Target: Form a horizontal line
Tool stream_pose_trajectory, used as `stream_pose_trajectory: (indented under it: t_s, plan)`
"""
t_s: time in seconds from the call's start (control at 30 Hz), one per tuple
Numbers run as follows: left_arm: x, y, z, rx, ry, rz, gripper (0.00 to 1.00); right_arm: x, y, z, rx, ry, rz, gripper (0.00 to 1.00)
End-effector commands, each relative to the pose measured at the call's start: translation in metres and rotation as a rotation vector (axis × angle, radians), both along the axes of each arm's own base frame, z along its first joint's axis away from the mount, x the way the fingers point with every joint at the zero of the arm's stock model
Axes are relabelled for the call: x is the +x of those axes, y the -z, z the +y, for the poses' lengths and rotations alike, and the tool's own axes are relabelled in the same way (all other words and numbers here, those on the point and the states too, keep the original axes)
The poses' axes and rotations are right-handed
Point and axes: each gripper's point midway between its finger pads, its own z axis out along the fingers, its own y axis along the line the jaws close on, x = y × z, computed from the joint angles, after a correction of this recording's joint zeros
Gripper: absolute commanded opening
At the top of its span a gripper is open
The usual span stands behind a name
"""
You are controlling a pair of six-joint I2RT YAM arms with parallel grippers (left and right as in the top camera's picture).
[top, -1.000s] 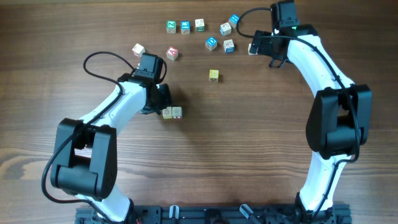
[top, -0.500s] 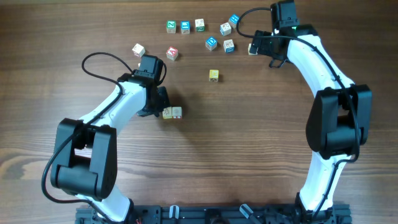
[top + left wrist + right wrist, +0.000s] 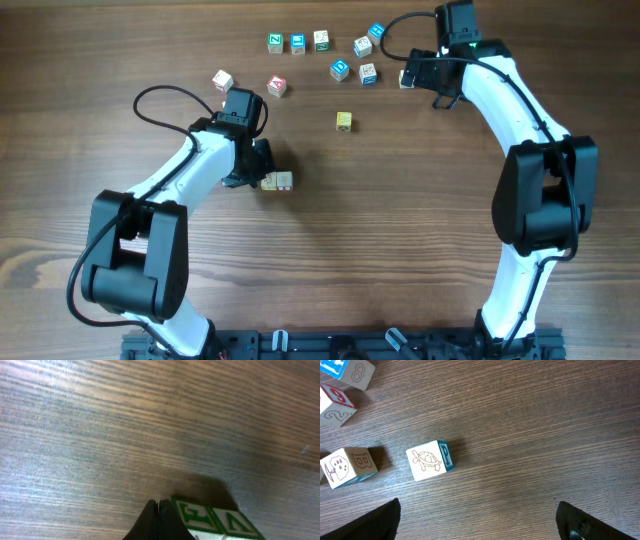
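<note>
2 cream-faced cubes lie touching side by side, a little left of the middle of the table [image 3: 400, 230]. They form the start of the row [image 3: 277, 181], whose long axis runs parallel to the near edge.

The left gripper [image 3: 255, 177] has its fingers pressed together on nothing. Its tips are low at the surface, just beside the row's left end, so the row runs away from them toward the right edge. The left wrist view shows the joined tips at the corner of the nearer cube [image 3: 192, 516]; whether they touch it cannot be told. The left arm reaches in from the near-left corner with its elbow bent and its forearm slanting toward the far edge.

1 yellow cube [image 3: 344, 121] lies well apart from the row, toward the far edge and between the 2 arms. It looks somewhat closer to the right gripper [image 3: 480, 522].

That gripper hangs by the loose cubes [image 3: 340, 69] near the far edge, fingers spread wide and holding nothing. A turtle cube [image 3: 430, 461] rests on the wood ahead of them. The right arm stretches up along the right edge, its wrist turned toward the left edge.
</note>
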Motion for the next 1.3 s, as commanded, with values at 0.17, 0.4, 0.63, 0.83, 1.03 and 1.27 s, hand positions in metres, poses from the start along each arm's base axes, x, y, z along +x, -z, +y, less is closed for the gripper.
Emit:
stream_pose_trajectory:
  t_s: [0.17, 0.4, 0.63, 0.83, 1.03, 1.27]
  plan:
    - [-0.011, 0.004, -0.007, -0.045, 0.004, 0.057, 0.04, 0.001, 0.011, -0.002, -0.018, -0.002, 0.017, 1.00]
    - [-0.009, 0.005, 0.001, 0.000, -0.004, 0.045, 0.04, 0.001, 0.011, -0.002, -0.018, -0.002, 0.017, 1.00]
    - [0.001, 0.002, 0.051, 0.204, -0.083, -0.002, 0.04, 0.001, 0.011, -0.002, -0.018, -0.002, 0.017, 1.00]
    - [-0.004, 0.003, 0.116, 0.201, -0.276, 0.043, 0.22, 0.001, 0.011, -0.002, -0.018, -0.002, 0.017, 1.00]
    - [-0.019, 0.005, 0.165, 0.174, -0.476, 0.089, 1.00, 0.001, 0.011, -0.002, -0.018, -0.002, 0.017, 1.00]
    - [-0.020, 0.005, 0.168, 0.172, -0.485, 0.089, 1.00, 0.001, 0.011, -0.002, -0.018, -0.002, 0.017, 1.00]
